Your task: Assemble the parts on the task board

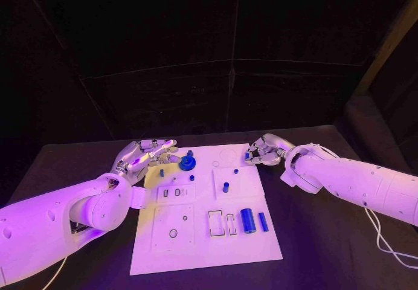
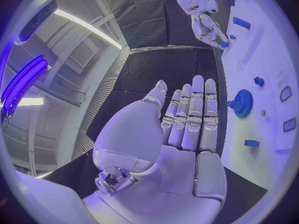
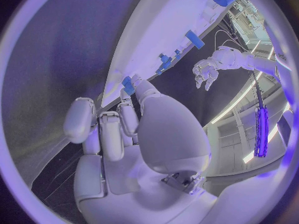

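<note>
Parts: small, stiff, light, likely slippery plastic | blue gear stands near task board far edge, beside your left hand, which is spread and empty | right hand pinches a small blue piece at the board's far edge | take the gear by its toothed rim.

1. A black table carries everything; its dark top runs out to both sides and towards the far edge.
2. A thin white cable lies on the table near its right side, curving across the dark surface.
3. Behind the table stands a dark panelled backdrop, crossed by pale seam lines.
4. Another thin pale cable shows at the lower left of the head view.
</note>
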